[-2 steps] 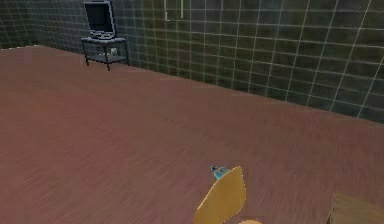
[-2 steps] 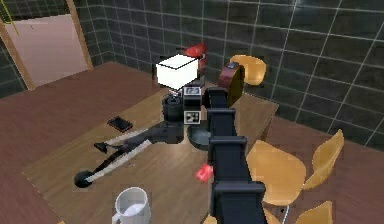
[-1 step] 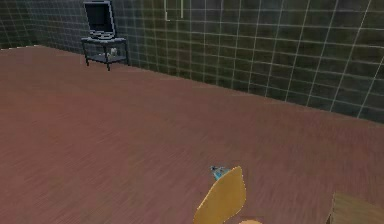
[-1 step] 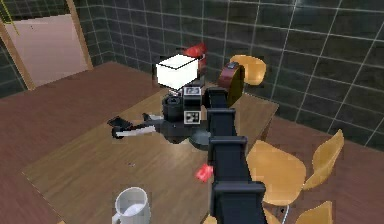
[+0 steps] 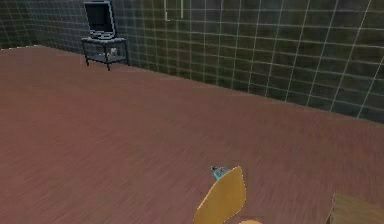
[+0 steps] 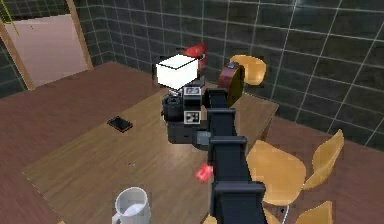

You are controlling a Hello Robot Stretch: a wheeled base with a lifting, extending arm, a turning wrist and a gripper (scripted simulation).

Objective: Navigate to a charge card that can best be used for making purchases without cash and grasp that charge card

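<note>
While gripper (image 6: 172,130) hangs above table (image 6: 80,170) | dark flat thing (image 6: 120,124) left, apart

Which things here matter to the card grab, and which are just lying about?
Job: tool; small dark flat thing on the table, possibly the card.
Lying about: white mug, small red thing, yellow chairs, television.

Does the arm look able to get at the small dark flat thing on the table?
Probably yes: the small dark flat thing lies on bare table near the end effector, with nothing standing between them.
</note>
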